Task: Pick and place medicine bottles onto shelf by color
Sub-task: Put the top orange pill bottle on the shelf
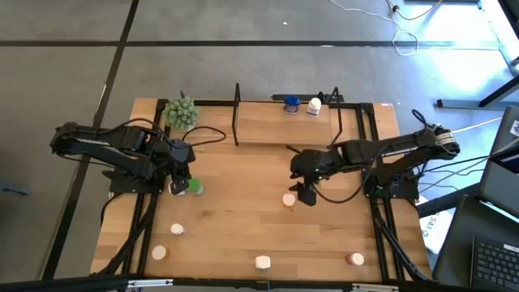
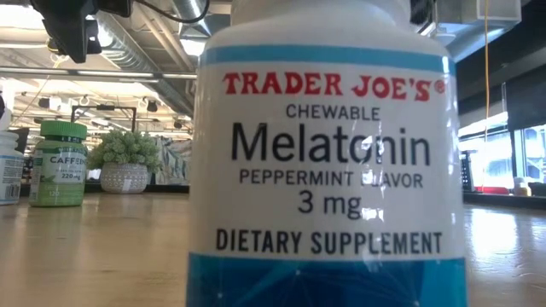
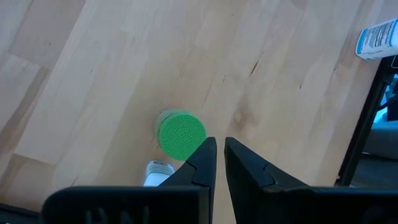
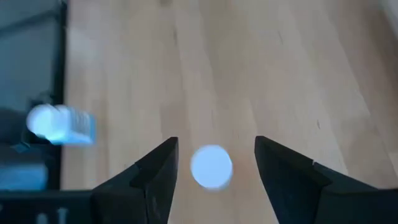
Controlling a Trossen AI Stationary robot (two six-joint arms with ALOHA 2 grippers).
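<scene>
two arms low over a wooden table

the table (image 1: 243,235) is pale wood planks in a black frame, on a grey tiled floor crossed by cables. the shelf (image 1: 276,122) sits at the far edge with a blue bottle (image 1: 290,104) and a white bottle (image 1: 315,105) on it; a plant ball (image 1: 181,112) stands at its left end. the left gripper (image 3: 220,163) hangs just beside a green bottle (image 3: 180,134), fingers pressed together, holding nothing. the right gripper (image 4: 214,165) hovers with fingers spread either side of a white cap (image 4: 211,166) below it. four more bottles are scattered along the near edge. in the low view a melatonin bottle (image 2: 328,162) fills the frame; behind it are ceiling ducts and bright windows.
</scene>
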